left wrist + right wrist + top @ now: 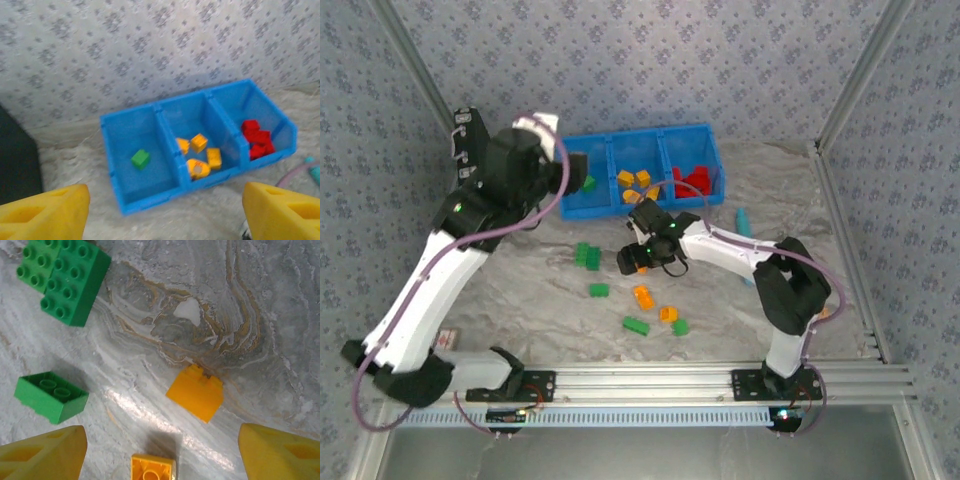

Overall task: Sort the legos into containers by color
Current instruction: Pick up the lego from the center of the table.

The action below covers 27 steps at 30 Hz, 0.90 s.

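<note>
**Room.** Walls papered in a small grey floral print, with metal posts at the corners.

**Table** (pixel 520 300). A glossy marbled grey sheet with tan veining and patches of glare. It is probably slick, so a nudged brick is likely to slide.

**Bin** (pixel 650 133). Blue, against the far wall, with three compartments side by side. The left one holds a single green brick (pixel 140 159), the middle one holds orange bricks (pixel 200 152), and the right one holds red bricks (pixel 257 140).

**Left gripper** (pixel 165 215). Near the bin's left compartment, with fingers spread wide and nothing between them.

**Right gripper** (pixel 160 440). Above the loose bricks at mid-table, with fingers wide apart and empty.

**Loose bricks.** Green and orange pieces lie on the table, well apart from the bin. Below the right gripper are a sloped orange brick (pixel 196 392), a square orange brick (pixel 152 469) and a hollow green brick (pixel 50 396).

**Step in hand (judged).** The right gripper is to pick up one orange piece.
- Centre the fingers over a single brick.
- Come straight down and close on flat sides, never on the slope.
- Keep clear of the hollow green brick, which lies near one finger.
- Carry the piece to the middle compartment.
</note>
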Available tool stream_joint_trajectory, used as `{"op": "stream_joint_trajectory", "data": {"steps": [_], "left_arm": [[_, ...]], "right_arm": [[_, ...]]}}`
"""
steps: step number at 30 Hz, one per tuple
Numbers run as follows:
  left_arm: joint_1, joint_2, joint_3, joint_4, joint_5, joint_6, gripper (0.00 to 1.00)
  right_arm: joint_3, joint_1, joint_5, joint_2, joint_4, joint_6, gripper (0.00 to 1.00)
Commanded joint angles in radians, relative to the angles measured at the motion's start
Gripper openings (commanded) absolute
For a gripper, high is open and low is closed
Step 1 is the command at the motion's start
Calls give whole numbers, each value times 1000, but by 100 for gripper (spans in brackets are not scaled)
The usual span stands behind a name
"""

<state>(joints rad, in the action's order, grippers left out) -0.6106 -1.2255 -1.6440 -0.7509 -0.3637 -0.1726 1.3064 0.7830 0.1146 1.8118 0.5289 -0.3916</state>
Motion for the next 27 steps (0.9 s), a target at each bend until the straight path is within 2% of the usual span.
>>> {"op": "stream_joint_trajectory", "data": {"steps": [1,6,12,14,21,27], "left_arm": [[15,135,97,-42,-78,39,82],[50,297,224,-113,-98,38,84],[66,384,339,-137,-40,5,85],[66,389,374,-142,-15,-28,85],[68,396,538,-159,68,-218,84],[68,399,696,-128,146,-362,83]], "right_arm": [[59,7,-60,57,91,-64,81],[121,8,-84,129,138,-100,78],[200,2,-97,200,187,-109,70],[224,2,-98,222,204,-109,68],[242,-8,-101,245,246,-110,51],[234,-18,-98,242,265,-99,42]]}}
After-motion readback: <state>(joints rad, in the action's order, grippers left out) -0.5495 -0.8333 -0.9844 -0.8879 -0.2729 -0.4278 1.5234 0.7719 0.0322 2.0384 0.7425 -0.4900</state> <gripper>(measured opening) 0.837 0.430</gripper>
